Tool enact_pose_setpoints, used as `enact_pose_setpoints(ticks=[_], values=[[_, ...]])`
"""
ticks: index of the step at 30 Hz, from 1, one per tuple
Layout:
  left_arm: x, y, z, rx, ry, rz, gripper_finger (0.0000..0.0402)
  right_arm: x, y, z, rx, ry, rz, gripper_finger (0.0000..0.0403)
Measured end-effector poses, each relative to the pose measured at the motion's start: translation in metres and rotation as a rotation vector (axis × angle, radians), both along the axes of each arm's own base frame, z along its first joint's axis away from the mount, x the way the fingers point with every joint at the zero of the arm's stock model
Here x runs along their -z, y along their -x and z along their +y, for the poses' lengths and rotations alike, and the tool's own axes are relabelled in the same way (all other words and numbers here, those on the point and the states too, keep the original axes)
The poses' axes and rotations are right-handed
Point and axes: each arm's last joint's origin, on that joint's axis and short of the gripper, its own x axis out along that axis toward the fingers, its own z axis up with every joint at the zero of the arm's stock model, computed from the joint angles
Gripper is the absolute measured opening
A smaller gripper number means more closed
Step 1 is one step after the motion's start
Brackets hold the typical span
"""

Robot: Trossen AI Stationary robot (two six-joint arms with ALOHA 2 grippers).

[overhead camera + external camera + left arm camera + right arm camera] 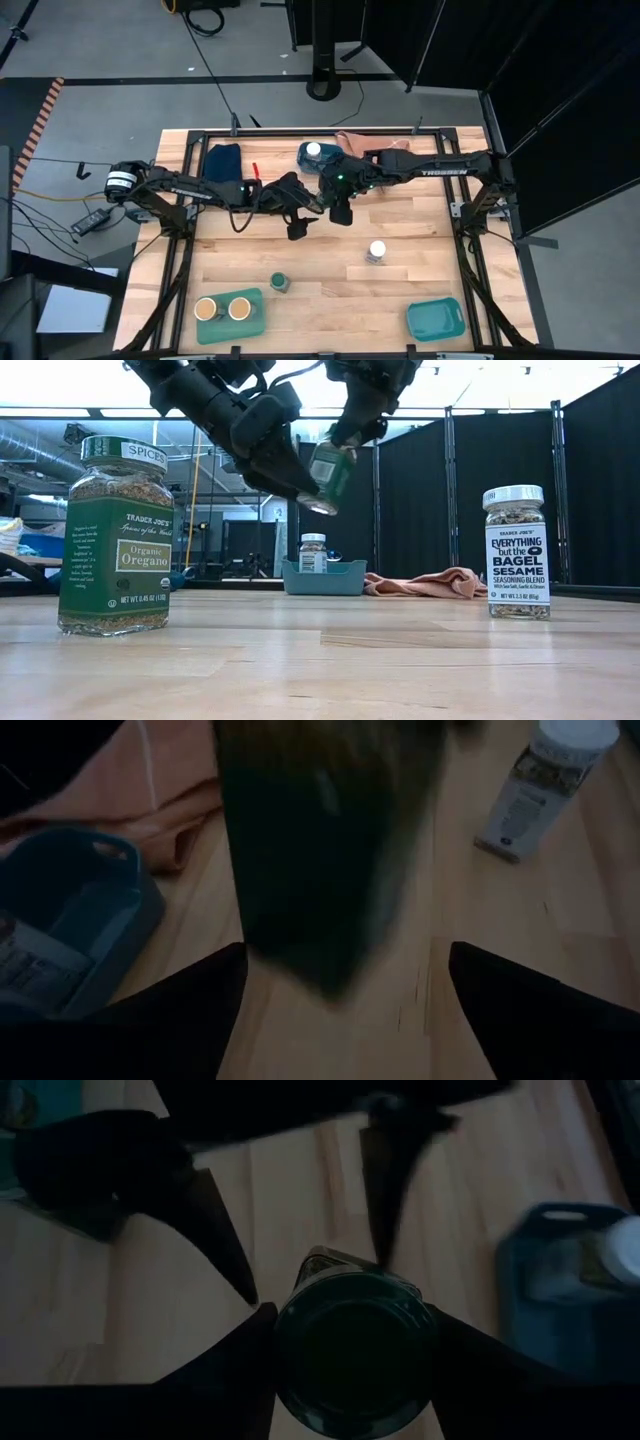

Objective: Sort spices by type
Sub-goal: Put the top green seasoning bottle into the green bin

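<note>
Green-lidded oregano jar [116, 535] stands at the low view's left on the bench [320, 660]. At upper centre, the left gripper [285, 470] has its fingers released, while the right gripper [345, 445] grasps a second green-lidded jar [328, 472] in the air. Bagel seasoning jar [516, 552] stands right.

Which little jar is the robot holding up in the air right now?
Look at the middle of the wooden table, where the two dark arms meet. The right gripper holds a green-lidded jar tilted above the wood, with the open left gripper beside it. Every other jar stands on the table or in a tray.
</note>
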Motion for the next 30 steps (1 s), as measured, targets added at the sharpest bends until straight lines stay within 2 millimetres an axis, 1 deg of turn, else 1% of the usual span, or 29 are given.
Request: enact_pose_setpoints(ticks=[5, 9, 13, 17, 20, 23, 26, 30], values=[[-0.002, 0.004, 0.0, 0.005, -0.001, 0.015, 0.0351, -0.012, 0.019, -0.009, 0.037, 0.022, 0.04, 0.0208], [-0.008, 0.009, 0.001, -0.003, -0.005, 0.013, 0.0351, -0.021, 0.035, -0.01, 0.055, 0.037, 0.089, 0.0208], [-0.027, 0.02, 0.007, -0.028, -0.004, -0.041, 0.0351, -0.032, 0.053, -0.008, 0.065, 0.031, 0.116, 0.0208], [-0.052, 0.04, 0.014, -0.072, -0.016, -0.105, 0.035, -0.043, 0.074, -0.005, 0.096, 0.015, 0.161, 0.0208], [-0.071, 0.057, 0.018, -0.097, -0.03, -0.164, 0.035, -0.051, 0.091, 0.0, 0.138, 0.013, 0.188, 0.0208], [-0.085, 0.072, 0.021, -0.124, -0.044, -0.209, 0.035, -0.06, 0.108, 0.008, 0.181, -0.021, 0.197, 0.0208], [-0.094, 0.086, 0.021, -0.147, -0.058, -0.225, 0.035, -0.068, 0.125, 0.021, 0.225, -0.065, 0.205, 0.0208], [-0.102, 0.101, 0.02, -0.164, -0.069, -0.241, 0.035, -0.075, 0.146, 0.044, 0.269, -0.12, 0.239, 0.0208]])
